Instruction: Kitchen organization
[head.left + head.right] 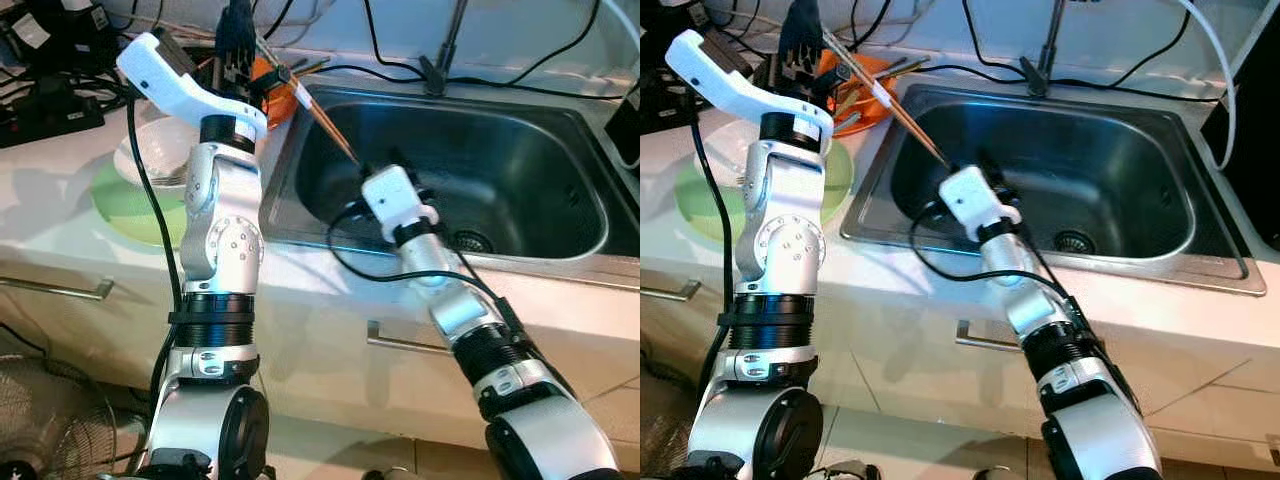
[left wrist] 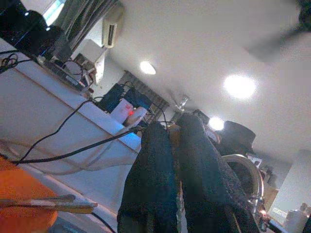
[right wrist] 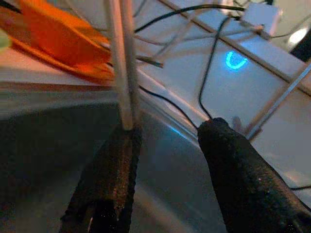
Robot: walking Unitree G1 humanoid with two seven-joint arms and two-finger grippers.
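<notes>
While the right arm is stretched over the near rim of the sink (image 1: 560, 250), the right gripper (image 3: 167, 145) is seen with its two fingers spread wide, and a pair of chopsticks (image 1: 322, 120) is laid against one finger (image 3: 109, 174) without being clamped between the two. In the head views the chopsticks are seen slanting up from the gripper, over the left part of the basin, toward the orange tray (image 1: 855, 95) that is set on the table (image 1: 60, 215) at the sink's far left corner; their upper ends are reached just beside the left gripper (image 1: 237, 50). More sticks are seen lying in or on that orange tray, though their number cannot be told. The left arm is raised upright in front of the table, and its gripper is held above the orange tray with its fingers (image 2: 150, 184) pressed close together; whether anything is pinched between them cannot be told. A white bowl (image 1: 150, 155) is set on a green plate (image 1: 135, 215) on the table to the left of the sink, partly hidden behind the left arm. Black cables (image 1: 500, 80) are strung along the back of the table behind the sink, and a drain (image 1: 472, 241) is visible in the basin floor near the right wrist.
</notes>
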